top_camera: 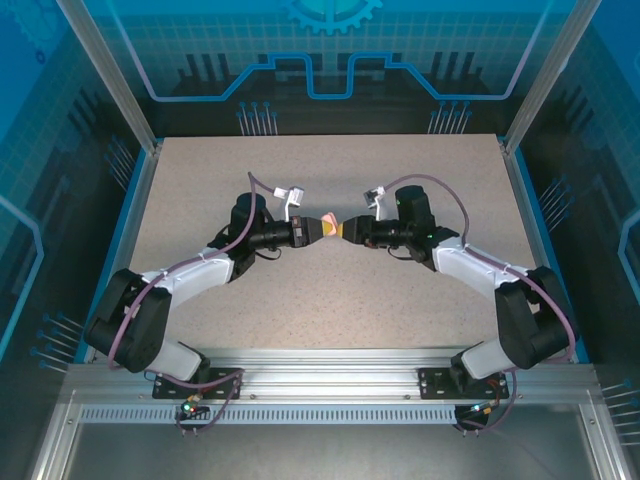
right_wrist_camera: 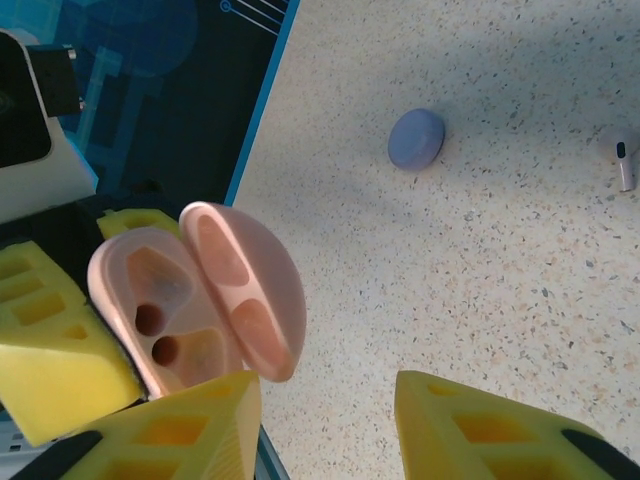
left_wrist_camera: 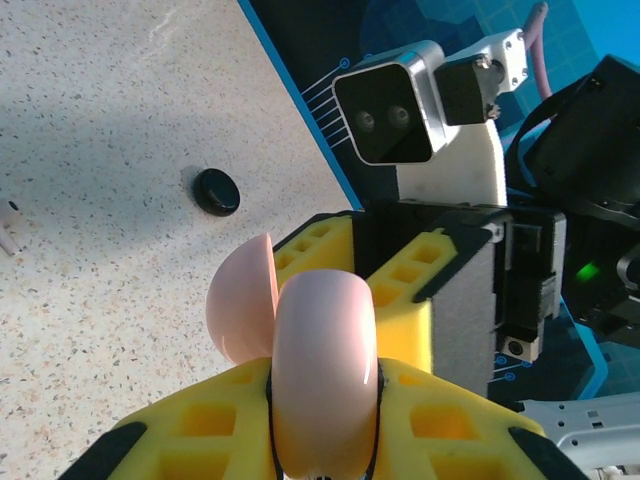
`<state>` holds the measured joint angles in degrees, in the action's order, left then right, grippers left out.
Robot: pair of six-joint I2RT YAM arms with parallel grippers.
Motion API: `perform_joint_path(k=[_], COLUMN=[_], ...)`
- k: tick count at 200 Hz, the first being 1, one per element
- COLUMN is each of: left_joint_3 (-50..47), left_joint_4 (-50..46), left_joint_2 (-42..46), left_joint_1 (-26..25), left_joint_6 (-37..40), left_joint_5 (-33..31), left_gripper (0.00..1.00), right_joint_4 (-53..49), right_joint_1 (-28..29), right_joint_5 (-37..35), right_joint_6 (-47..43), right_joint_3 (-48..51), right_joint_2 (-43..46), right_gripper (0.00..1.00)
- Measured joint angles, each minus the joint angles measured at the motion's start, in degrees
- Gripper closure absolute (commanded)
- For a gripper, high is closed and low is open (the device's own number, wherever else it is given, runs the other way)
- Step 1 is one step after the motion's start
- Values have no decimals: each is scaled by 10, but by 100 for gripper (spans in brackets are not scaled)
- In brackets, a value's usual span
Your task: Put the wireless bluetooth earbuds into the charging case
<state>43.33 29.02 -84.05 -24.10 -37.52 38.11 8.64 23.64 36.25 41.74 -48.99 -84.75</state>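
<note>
Left wrist view: left end effector (left_wrist_camera: 325,405) clamps a smooth, rounded pale-pink charging case (left_wrist_camera: 325,340), lid (left_wrist_camera: 240,300) hinged open; right end effector (right_wrist_camera: 325,400) stands open directly ahead.

Three round cases are showing: one pink case (left_wrist_camera: 325,370) standing open, one black case (left_wrist_camera: 216,191) and one purple case (right_wrist_camera: 416,138). One pale earbud (right_wrist_camera: 622,160) is lying on the single speckled table (top_camera: 330,320). Two arms are reaching inward, the left arm (top_camera: 190,275) and the right arm (top_camera: 480,265).
</note>
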Motion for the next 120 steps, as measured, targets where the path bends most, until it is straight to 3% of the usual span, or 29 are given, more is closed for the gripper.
perform_joint_path(k=[120], left_joint_3=[0], left_joint_4=[1], left_joint_2=[0], left_joint_1=[0], left_joint_6=[-9], left_joint_5=[19], left_gripper=[100], right_joint_4=[5], right_joint_1=[0], right_joint_5=[9], right_joint_6=[-5], right_joint_3=[-30], right_joint_2=[-24], right_gripper=[69])
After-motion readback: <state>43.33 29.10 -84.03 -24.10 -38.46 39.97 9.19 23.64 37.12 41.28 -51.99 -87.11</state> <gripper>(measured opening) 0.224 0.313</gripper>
